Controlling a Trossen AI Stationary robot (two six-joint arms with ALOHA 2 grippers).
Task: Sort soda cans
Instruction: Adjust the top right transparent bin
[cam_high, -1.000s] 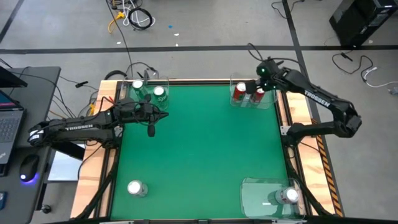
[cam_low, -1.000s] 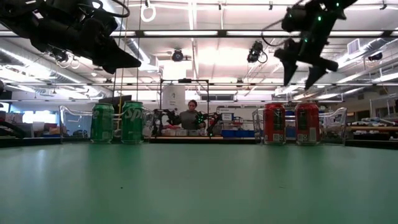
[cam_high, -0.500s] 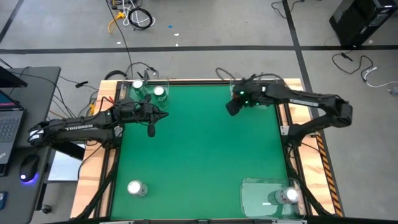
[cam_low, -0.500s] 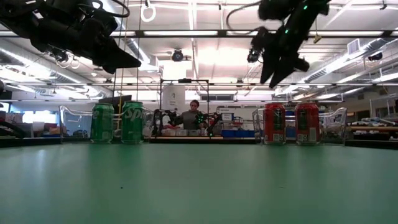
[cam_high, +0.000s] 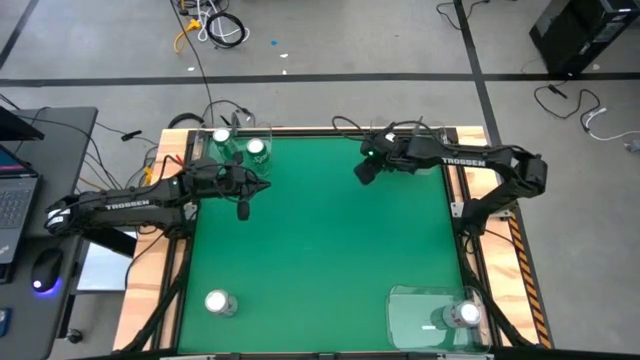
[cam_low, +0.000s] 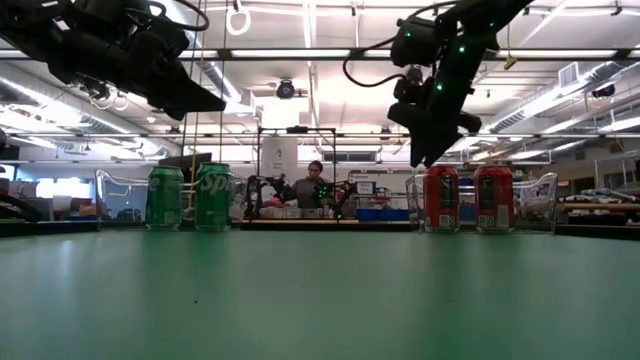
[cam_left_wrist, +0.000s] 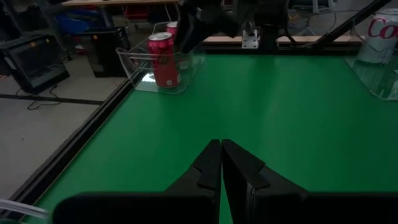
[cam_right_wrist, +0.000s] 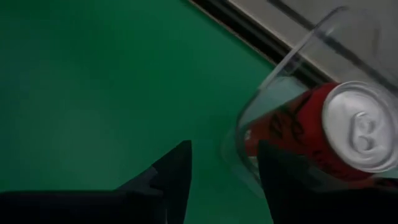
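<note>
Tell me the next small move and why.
Probably swing the right gripper, empty beside the red cans in their tray, toward the loose silver can at the table's near left corner; the other silver can already sits in the near-right tray.

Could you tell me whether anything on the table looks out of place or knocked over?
Nothing is knocked over or spilled. One silver can stands alone on the bare mat at the near left corner, outside any tray, while its match sits in the clear tray at the near right.
</note>
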